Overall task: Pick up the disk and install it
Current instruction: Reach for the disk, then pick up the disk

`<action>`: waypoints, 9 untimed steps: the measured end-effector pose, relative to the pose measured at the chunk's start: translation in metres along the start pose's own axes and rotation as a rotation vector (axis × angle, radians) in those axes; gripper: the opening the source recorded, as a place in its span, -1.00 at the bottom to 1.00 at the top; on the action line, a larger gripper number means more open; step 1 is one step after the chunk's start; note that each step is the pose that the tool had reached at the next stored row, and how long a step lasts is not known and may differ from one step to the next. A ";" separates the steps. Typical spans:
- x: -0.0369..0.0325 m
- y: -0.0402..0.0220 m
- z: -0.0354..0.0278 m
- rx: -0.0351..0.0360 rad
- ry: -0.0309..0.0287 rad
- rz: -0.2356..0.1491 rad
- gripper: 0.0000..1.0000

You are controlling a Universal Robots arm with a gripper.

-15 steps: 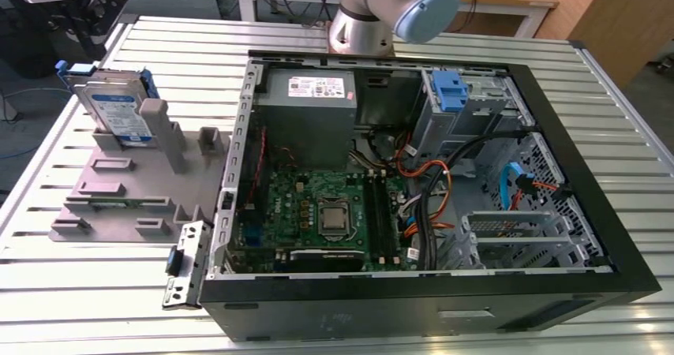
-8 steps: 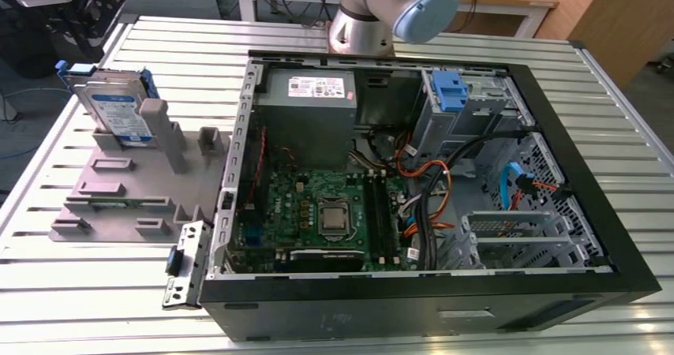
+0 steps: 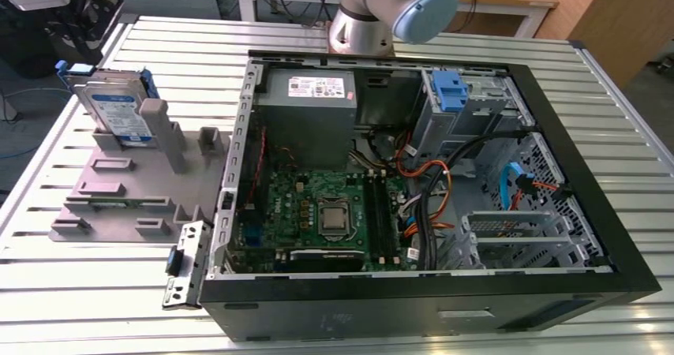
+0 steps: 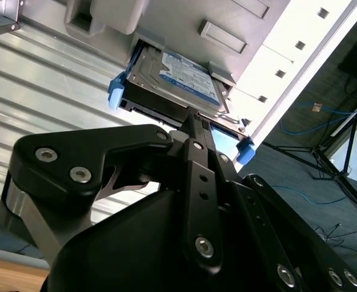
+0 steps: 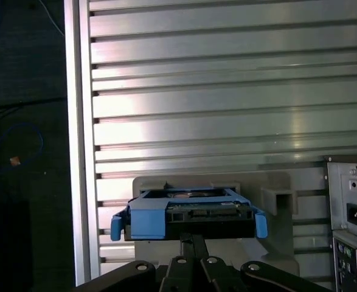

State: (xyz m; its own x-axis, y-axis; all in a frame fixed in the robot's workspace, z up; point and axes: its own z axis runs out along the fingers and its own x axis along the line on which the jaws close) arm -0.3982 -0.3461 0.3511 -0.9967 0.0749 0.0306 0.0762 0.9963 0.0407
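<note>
pincer point(image 5: 193, 240) drawn narrow at the disk point(image 5: 190, 214), blue-and-white label point(image 4: 187, 76) unreadable, upright in grey holder point(image 3: 116, 188).

- Disk point(image 5: 190, 214) seen edge-on; blue carrier bracket wraps it, dark connector edge faces the cam.
- Disk stands in a grey fixture point(image 5: 275, 193), which lies on the ribbed alu table point(image 5: 227, 91).
- Gripper point(image 5: 193, 240): black linkage w/ screws, tip just by the disk's near edge; contact can't be told.
- PC case point(image 5: 351, 219), rear side w/ power socket, just beside the fixture.
- Past the table's edge rail: dark floor point(image 5: 20, 73).
</note>
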 end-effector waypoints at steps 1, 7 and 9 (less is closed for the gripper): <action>0.0001 0.0000 0.0003 0.0000 0.0000 0.000 -0.79; 0.0000 0.0000 0.0007 0.0000 0.0000 0.000 -0.79; 0.0000 0.0000 0.0007 0.0000 0.0000 0.000 -0.79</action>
State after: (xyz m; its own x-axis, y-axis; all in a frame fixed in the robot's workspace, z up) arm -0.3982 -0.3461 0.3505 -0.9967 0.0750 0.0306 0.0762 0.9963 0.0407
